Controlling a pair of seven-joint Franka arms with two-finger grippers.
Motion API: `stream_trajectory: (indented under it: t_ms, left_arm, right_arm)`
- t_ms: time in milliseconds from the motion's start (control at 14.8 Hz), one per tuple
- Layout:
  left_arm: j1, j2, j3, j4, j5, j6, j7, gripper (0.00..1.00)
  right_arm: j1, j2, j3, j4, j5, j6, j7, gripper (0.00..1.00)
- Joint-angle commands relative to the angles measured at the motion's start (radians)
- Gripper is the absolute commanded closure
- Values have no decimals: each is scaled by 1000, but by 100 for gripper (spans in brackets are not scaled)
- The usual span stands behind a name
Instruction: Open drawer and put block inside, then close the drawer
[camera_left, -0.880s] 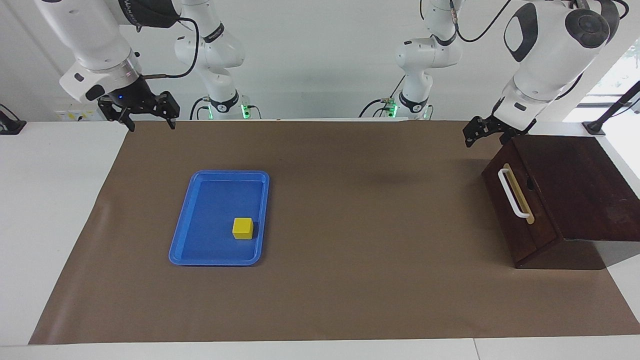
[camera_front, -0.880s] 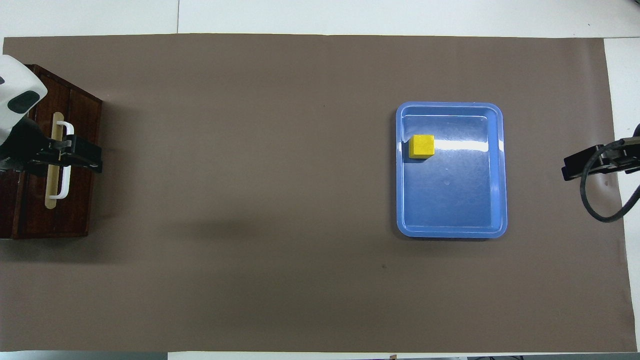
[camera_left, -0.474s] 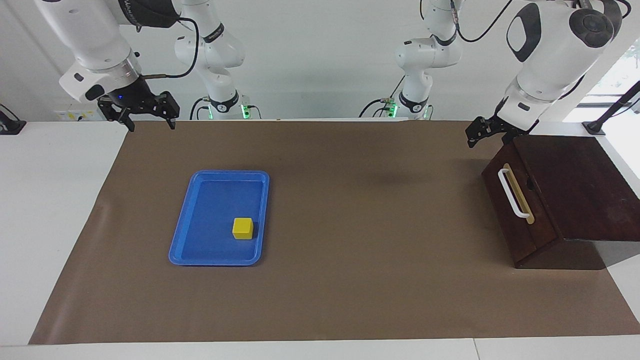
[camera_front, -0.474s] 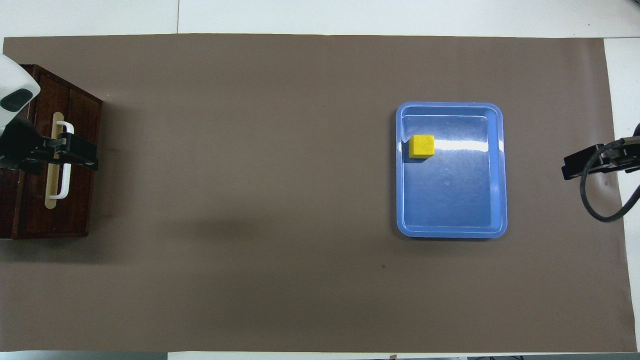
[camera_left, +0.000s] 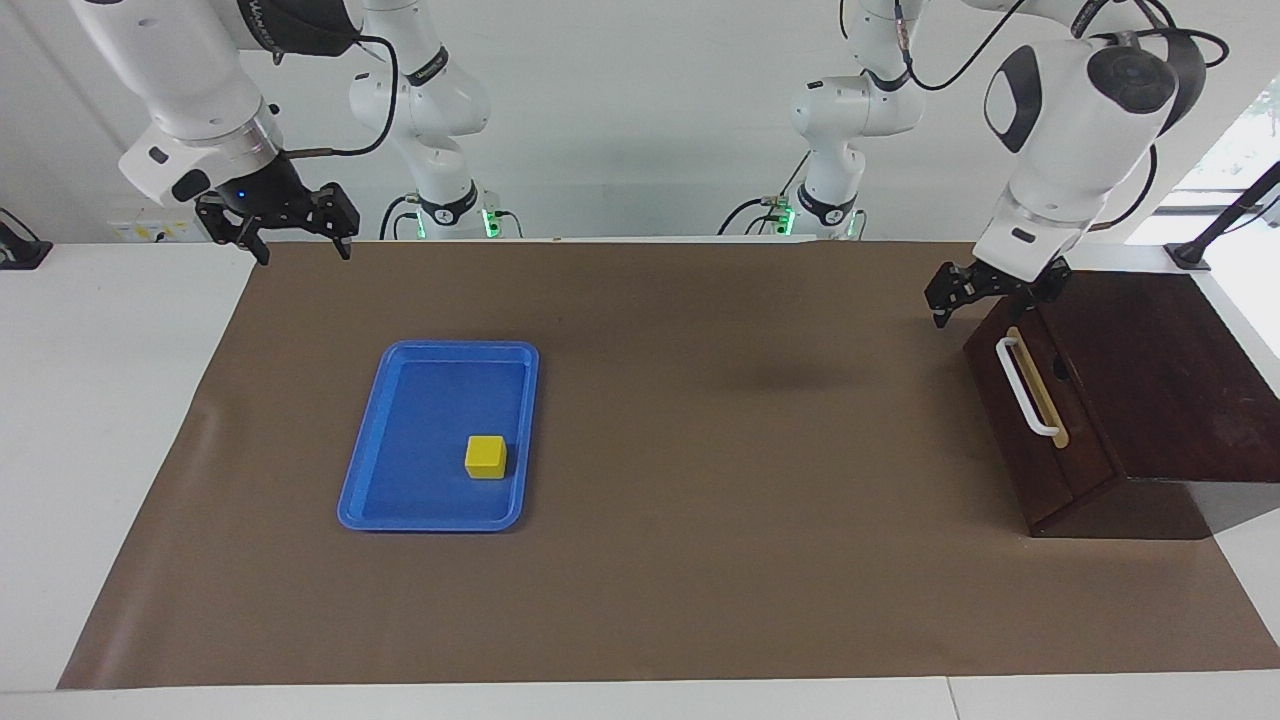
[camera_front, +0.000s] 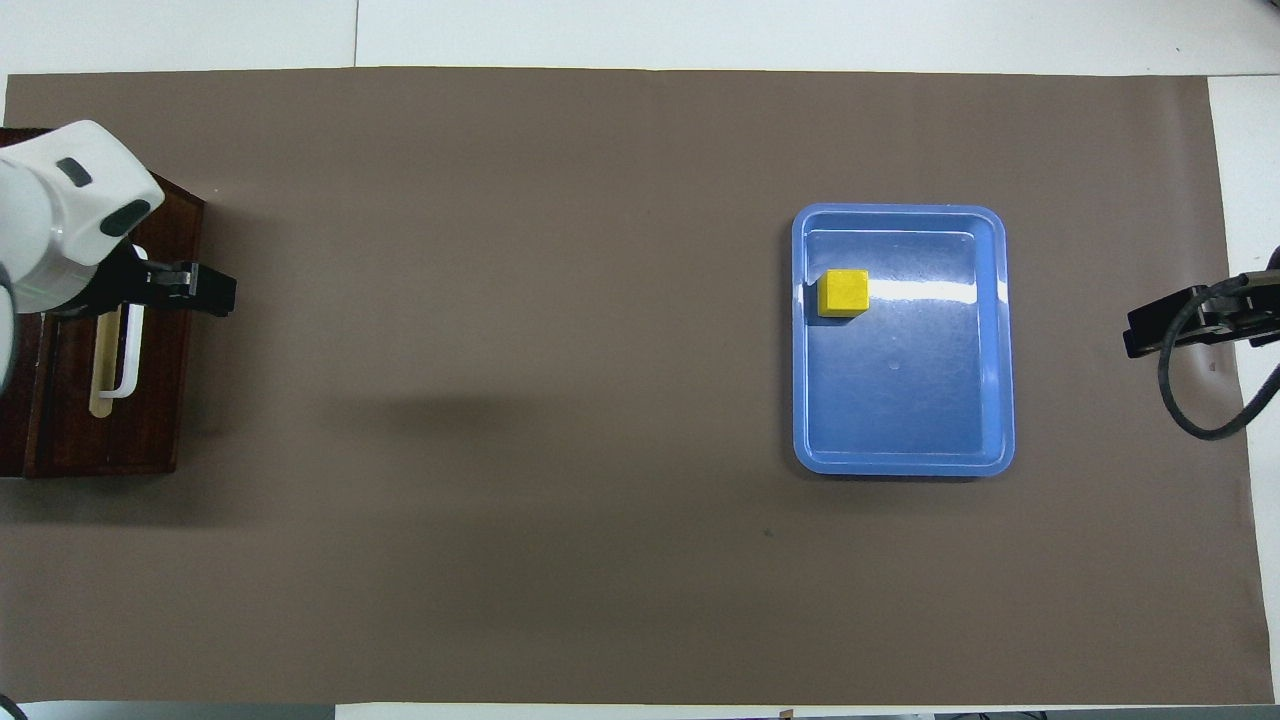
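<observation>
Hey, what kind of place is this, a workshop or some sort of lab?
Most likely a robotics lab: a left gripper and a right gripper on white arms hang over a paper-covered table set with a closed drawer and a block.

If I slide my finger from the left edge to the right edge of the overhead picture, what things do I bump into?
drawer → left gripper → blue tray → block → right gripper

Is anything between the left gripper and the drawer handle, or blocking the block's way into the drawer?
Nothing visible lies between the left gripper and the handle. The drawer itself is shut, so the block, in the tray, cannot go in yet. The right gripper waits.
</observation>
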Motion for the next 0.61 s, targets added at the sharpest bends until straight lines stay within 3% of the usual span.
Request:
stream_trajectory:
  t_ms: [0, 203, 406, 542]
  left_arm:
    - [-17, 4, 11, -89, 83, 123, 76, 0]
    - [17, 17, 14, -169, 138, 223, 79, 0]
    - [29, 44, 14, -173, 223, 252, 79, 0]
    - [31, 50, 14, -219, 225, 291, 73, 0]
  right_arm:
    - [-35, -47, 4, -112, 76, 53, 149, 0]
    - [-52, -86, 2, -270, 189, 142, 393, 0]
    - [-86, 4, 2, -295, 376, 190, 716, 0]
    - [-88, 58, 2, -330, 499, 295, 867, 0]
